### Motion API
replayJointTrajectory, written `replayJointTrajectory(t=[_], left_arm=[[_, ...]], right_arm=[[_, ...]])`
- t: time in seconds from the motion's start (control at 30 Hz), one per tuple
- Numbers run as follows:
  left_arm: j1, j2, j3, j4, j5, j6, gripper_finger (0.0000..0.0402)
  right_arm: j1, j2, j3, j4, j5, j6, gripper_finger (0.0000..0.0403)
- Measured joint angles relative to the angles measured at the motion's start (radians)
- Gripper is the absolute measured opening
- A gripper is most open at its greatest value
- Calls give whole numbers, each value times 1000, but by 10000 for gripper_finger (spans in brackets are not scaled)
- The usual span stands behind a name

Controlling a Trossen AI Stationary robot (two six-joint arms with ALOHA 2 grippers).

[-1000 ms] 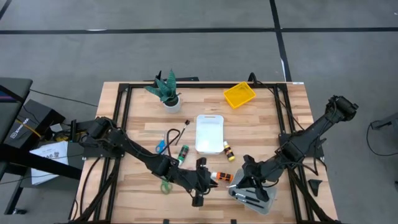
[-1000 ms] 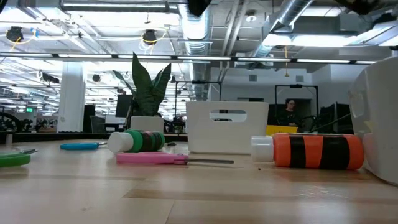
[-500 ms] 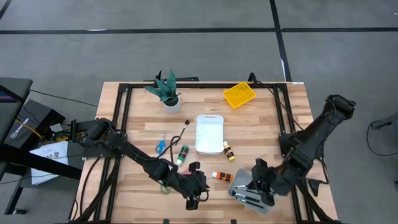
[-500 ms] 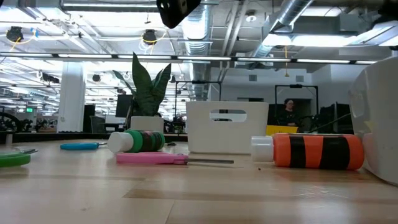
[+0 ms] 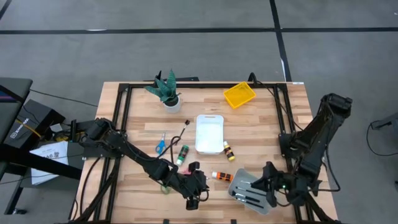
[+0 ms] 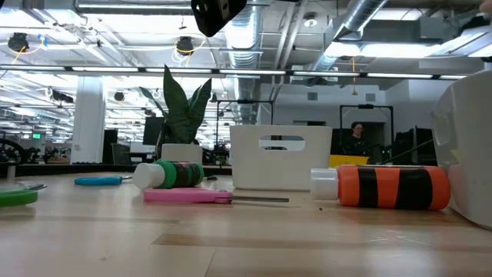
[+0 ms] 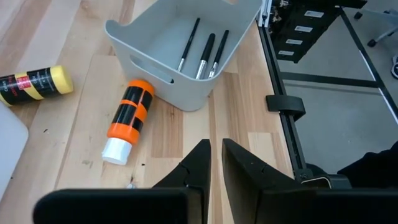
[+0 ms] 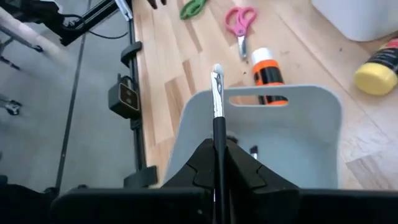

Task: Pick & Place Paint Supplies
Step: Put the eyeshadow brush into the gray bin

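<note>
Potted plant (image 5: 166, 91), three trays (image 5: 239, 95)

Low view: grey tray (image 6: 470, 150) cut off by the right edge; only one pale wall shows. Green scissors (image 6: 17, 197) cut off at the left edge, one loop visible. Dark arm part (image 6: 217, 14) cut off by the top edge; which arm, cannot tell from this view alone.

High view: green scissors largely hidden under the left arm (image 5: 152, 167). Brushes (image 5: 247, 198) in the tray too small to count.

Right wrist view: brush (image 8: 217, 134) lower handle hidden between the fingers (image 8: 239, 169). Orange bottle (image 8: 267, 73) partly hidden behind the tray wall.

Left wrist view: yellow bottle (image 7: 34, 83) cut off at the edge.
</note>
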Motion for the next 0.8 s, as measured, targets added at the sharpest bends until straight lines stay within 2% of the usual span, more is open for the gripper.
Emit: replayJointTrajectory(t=[0.27,0.6,0.8], left_arm=[[0,0,0,2,-8,-22,25],[0,0,0,2,-10,-22,21],[-1,-1,0,2,-10,-22,23]], right_arm=[[20,48,-74,128,34,14,7],[-21,323,-74,417,32,14,7],[-13,395,-74,454,5,38,7]])
